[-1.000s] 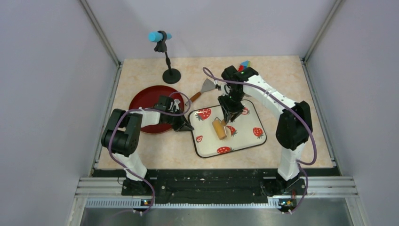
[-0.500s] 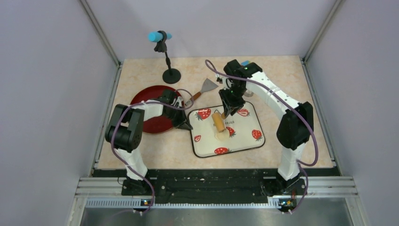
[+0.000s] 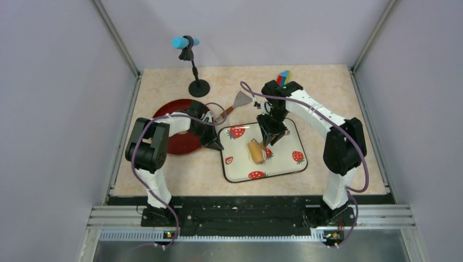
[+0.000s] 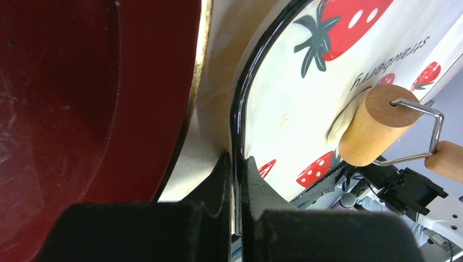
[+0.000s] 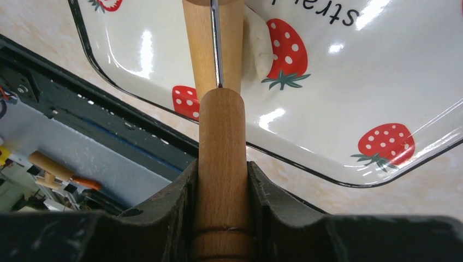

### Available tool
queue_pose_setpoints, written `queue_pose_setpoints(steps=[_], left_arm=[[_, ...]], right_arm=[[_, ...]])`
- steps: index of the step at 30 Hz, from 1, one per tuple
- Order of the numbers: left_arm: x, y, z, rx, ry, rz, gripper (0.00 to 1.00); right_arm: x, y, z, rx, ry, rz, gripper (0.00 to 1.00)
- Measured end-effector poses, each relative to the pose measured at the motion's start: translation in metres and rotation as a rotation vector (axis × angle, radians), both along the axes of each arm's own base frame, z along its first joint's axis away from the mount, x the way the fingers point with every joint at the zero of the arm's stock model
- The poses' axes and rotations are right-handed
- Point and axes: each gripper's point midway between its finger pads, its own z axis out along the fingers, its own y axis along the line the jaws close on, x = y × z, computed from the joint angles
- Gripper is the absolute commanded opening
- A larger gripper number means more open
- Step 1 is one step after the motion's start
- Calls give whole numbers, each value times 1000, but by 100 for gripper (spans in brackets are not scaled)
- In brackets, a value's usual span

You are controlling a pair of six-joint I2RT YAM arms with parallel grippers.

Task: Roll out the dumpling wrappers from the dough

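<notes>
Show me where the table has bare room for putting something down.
Free: the near strip of table in front of the strawberry tray; the back corner left of the microphone stand. Crowded: between red plate, scraper and tray.

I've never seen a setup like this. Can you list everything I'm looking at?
white strawberry-print tray: one, black rim, table centre
tan wooden rolling pin: one, on the tray
pale cream dough: one piece, partly under the roller
dark red round plate: one, left of the tray
metal scraper with wooden handle: one, behind the tray
black microphone stand: one, blue foam top, far left
multicoloured block: one, far edge
left gripper: black, shut on the tray's rim
right gripper: black, shut on the pin's handle
</notes>
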Motion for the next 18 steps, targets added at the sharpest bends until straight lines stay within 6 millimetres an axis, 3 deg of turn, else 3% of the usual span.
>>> queue_pose_setpoints(steps=[18], left_arm=[[0,0,0,-7,-14,0,0]], right_arm=[[-6,-24,-6,-26,-25,-59,0]])
